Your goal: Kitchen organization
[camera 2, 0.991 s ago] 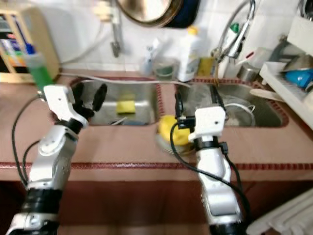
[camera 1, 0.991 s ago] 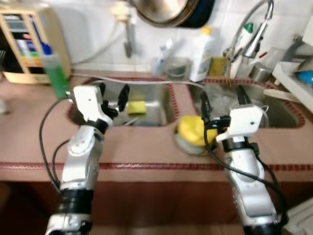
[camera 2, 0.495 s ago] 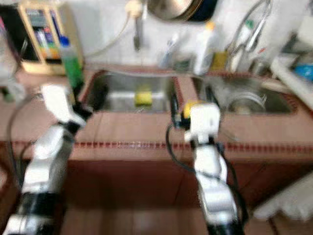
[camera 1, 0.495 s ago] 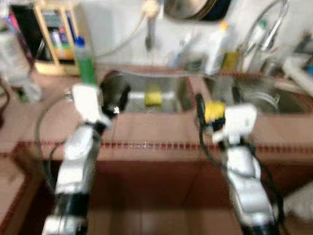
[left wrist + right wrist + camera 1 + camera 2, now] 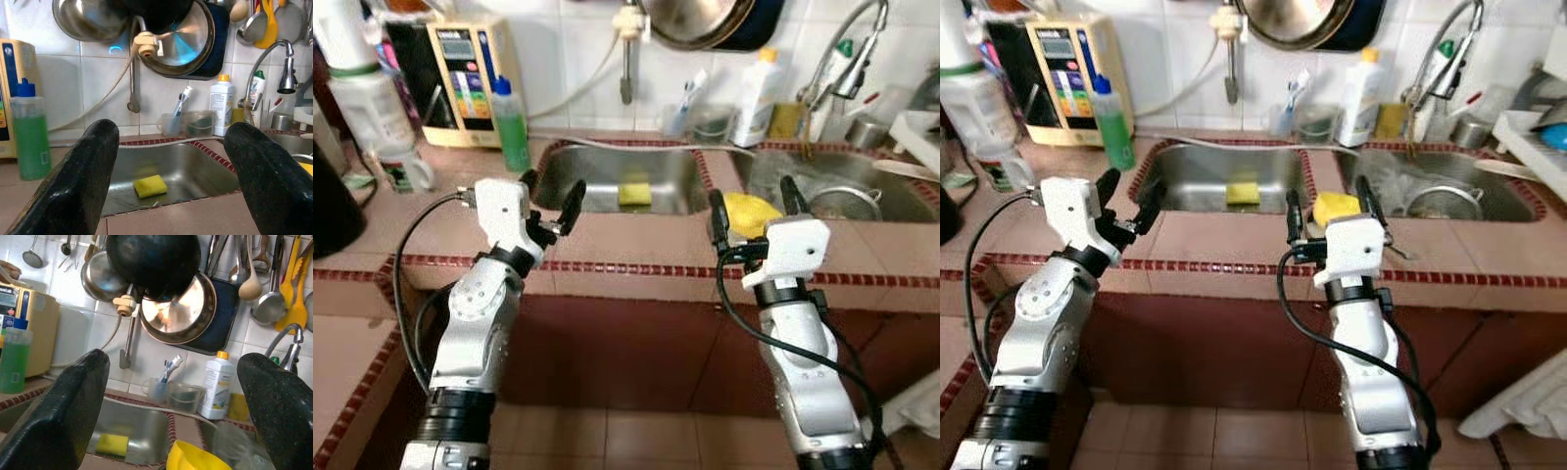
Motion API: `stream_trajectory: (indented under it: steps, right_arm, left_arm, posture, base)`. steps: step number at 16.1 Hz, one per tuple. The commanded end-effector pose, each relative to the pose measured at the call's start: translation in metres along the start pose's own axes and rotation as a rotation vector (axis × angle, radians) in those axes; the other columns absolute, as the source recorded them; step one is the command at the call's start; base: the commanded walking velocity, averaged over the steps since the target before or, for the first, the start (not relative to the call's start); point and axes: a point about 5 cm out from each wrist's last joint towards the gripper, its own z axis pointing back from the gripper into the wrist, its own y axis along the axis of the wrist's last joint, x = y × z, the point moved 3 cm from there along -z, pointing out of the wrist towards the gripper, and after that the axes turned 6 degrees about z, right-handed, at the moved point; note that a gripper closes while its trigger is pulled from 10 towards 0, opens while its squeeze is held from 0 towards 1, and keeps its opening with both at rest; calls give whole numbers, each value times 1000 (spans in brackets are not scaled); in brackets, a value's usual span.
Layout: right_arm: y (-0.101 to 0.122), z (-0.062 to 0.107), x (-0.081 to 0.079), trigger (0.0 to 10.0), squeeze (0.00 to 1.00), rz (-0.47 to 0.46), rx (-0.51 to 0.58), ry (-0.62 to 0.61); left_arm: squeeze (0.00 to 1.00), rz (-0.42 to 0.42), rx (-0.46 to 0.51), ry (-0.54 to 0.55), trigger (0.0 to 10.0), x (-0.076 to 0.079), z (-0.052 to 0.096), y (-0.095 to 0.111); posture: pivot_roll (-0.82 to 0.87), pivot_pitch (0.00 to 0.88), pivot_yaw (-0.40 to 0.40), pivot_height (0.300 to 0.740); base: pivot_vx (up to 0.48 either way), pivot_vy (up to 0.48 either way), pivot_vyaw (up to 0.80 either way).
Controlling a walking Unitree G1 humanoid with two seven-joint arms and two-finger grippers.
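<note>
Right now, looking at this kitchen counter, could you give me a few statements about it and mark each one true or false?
1. A yellow rectangular sponge lies in the left steel sink basin. True.
2. The left pincer is clamped on the green liquid bottle with the blue cap. False: its fingers are open and hold nothing; the bottle stands apart on the counter.
3. The white plastic bottle with the orange cap stands at the wall behind the sinks. True.
4. The right pincer is shut. False: its two fingers are spread wide apart.
5. The yellow rounded object sits beside the beige wall appliance. False: it sits on the counter by the right pincer.
</note>
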Motion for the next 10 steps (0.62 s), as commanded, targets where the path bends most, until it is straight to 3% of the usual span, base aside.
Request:
stream_trajectory:
  steps: [1,4,10]
  right_arm:
    - [4,-3,0,10000,0,1,18,0]
    - [4,-4,0,10000,0,1,20,-2]
    - [3,-2,0,10000,0,-3,14,-15]
  left_arm:
    - [0,-26,24,-18,10000,2,-3,8]
    - [0,-53,29,-27,10000,3,-2,10]
    - [0,-36,21,-39,10000,4,-4,9]
  posture:
    - [-127,0,3,740]
    - [-126,0,5,740]
    - [-131,0,19,740]
  base:
    - [0,0,0]
    - [250,-224,0]
    - [0,-439,0]
